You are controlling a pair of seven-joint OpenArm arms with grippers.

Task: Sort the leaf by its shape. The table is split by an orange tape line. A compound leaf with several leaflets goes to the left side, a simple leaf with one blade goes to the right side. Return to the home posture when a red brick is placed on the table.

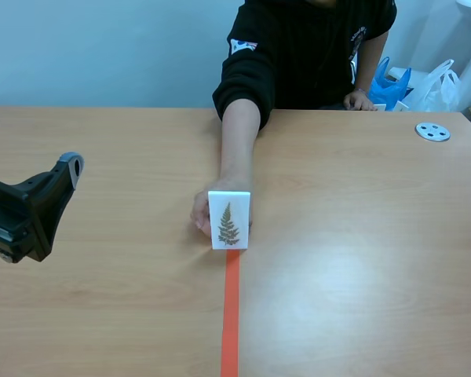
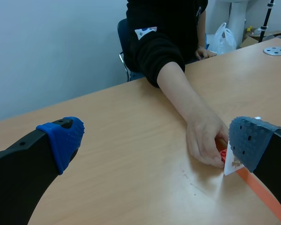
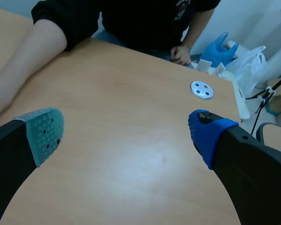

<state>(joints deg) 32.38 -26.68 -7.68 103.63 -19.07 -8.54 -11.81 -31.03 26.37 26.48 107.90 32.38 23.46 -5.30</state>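
Early going here: we see the leaf card (image 1: 229, 220) standing upright at the far end of the orange tape line (image 1: 231, 314), dead on the divide and on neither side. A person's hand (image 1: 202, 216) reaches across the table (image 1: 361, 236) and holds the card from behind, so by our read it has not been handed over to us yet. The picture on it is a fern-like frond with many small leaflets along a stem. We judge that to be a compound leaf, which makes the left side its destination. From the left wrist view the card (image 2: 233, 164) sits ahead of our left gripper (image 2: 157, 140), close to one blue pad, and something red peeks out between it and the hand (image 2: 206, 140). We cannot tell whether that is a stand or a brick. The left gripper has its fingers spread wide with nothing between them, and in the scene view it (image 1: 31, 212) hangs well apart from the card, over the left half. The right gripper (image 3: 125, 133) is also spread wide and holds nothing, with only bare tabletop under it and a grey disc (image 3: 201, 89) far ahead. So nothing is sorted so far: the pick and the move to the left side are all yet to come.
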